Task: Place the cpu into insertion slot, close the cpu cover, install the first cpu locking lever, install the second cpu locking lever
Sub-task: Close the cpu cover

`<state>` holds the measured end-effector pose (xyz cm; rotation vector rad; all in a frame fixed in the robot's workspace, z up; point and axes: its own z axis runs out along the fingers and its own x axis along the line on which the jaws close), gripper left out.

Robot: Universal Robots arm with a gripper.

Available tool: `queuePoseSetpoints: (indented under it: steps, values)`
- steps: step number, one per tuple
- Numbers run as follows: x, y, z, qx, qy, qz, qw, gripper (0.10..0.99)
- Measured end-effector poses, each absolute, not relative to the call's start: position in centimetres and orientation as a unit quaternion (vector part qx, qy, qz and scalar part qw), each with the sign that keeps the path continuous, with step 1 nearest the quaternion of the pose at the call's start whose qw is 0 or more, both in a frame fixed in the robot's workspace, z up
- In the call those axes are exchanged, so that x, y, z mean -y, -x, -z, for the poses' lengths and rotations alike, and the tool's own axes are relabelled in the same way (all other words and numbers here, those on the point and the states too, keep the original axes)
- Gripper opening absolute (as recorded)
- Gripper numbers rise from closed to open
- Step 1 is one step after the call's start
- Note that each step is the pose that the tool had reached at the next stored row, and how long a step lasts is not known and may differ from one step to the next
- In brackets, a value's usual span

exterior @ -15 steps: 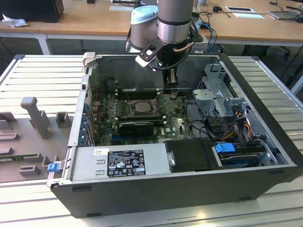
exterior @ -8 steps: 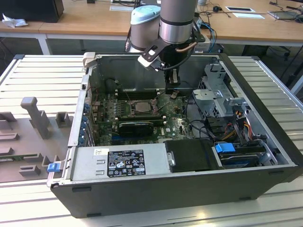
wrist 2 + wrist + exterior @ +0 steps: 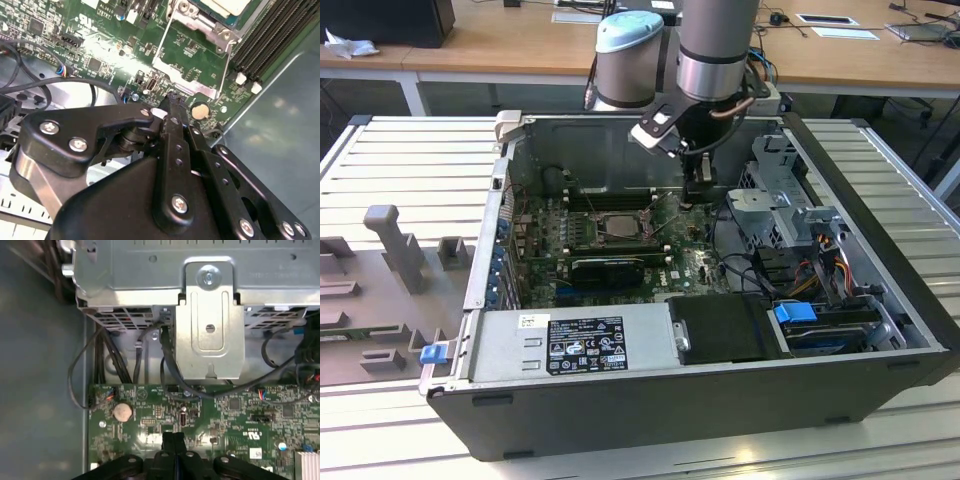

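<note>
Exterior view: the grey robot arm (image 3: 715,50) is reaching down into the open black computer case (image 3: 720,410) on the slatted metal worktop (image 3: 410,160). Its jaws are hanging over the green motherboard (image 3: 545,235), just beside the grey metal drive cage (image 3: 775,195), so room is tight on that side. The square dark-framed insertion slot (image 3: 618,226) is lying near, to the exterior view's left, with open board between.

Second wrist view: the black fingertips (image 3: 172,107) are sitting pressed together with nothing pinched, just beside a round silver coin cell (image 3: 200,110). The pale silvery square cpu (image 3: 227,6) is lying inside the slot. The thin grey metal cpu cover (image 3: 197,22) is edging it; latched or not, I cannot tell.

First wrist view: the jaws are hovering close to the board's edge, with black cables (image 3: 167,365) and the cage beyond and bare grey case floor (image 3: 40,365) alongside.
</note>
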<state>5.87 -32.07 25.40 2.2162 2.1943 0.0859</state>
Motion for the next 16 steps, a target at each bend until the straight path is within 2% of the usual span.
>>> queuePoseSetpoints:
  steps: [16]
  values:
    - [32.07, -5.08, -24.84, -0.703, -0.710, -0.026, 0.009, 0.106]
